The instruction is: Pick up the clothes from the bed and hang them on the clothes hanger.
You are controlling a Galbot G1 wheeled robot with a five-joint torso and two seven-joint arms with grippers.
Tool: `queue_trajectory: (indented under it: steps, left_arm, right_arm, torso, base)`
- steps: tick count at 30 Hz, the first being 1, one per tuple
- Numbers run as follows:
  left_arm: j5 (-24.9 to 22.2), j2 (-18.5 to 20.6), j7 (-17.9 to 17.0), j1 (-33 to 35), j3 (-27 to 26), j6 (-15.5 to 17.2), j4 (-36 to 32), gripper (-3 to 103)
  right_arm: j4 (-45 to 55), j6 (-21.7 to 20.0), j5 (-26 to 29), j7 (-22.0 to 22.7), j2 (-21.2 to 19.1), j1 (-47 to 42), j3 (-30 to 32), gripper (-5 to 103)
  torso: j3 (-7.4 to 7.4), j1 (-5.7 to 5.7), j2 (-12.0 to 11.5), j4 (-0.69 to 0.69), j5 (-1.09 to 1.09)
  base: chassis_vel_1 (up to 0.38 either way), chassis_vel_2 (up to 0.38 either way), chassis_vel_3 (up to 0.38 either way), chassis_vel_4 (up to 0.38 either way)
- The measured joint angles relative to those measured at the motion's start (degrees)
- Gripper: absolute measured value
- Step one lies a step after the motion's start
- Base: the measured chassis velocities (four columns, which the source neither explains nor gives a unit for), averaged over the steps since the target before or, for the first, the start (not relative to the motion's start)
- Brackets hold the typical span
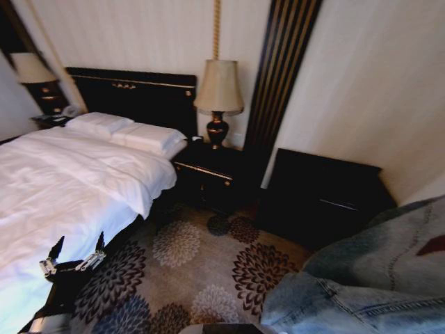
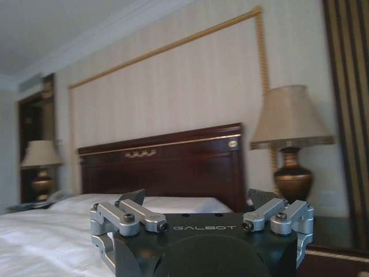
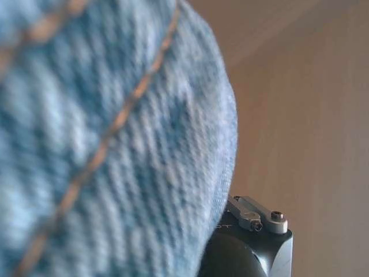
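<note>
The denim jacket is off the bed; it hangs bunched well to the right of the bed, over the flowered carpet. In the right wrist view the denim covers the right gripper, and its fingers are nearly closed on it. The left gripper is beside the bed's edge, its fingers apart and holding nothing. A lamp stands on the nightstand beside the bed.

A table lamp with a beige shade stands on a dark nightstand against the pale wall. A second lamp sits in the far corner. A low black cabinet stands near the nightstand, and a flower-patterned carpet covers the floor.
</note>
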Motion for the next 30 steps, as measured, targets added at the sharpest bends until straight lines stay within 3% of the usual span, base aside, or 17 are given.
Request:
queue_trajectory:
  steps: [30]
  left_arm:
    - [0.00,0.00,0.00,0.00,0.00,0.00,0.00,100]
  right_arm:
    - [0.03,-0.43,-1.49,0.79,4.80,-1.78,-0.35,19]
  torso:
    - [0.00,0.00,-0.01,0.01,0.00]
  base:
    - [-0.127,-0.125,-0.121,-0.127]
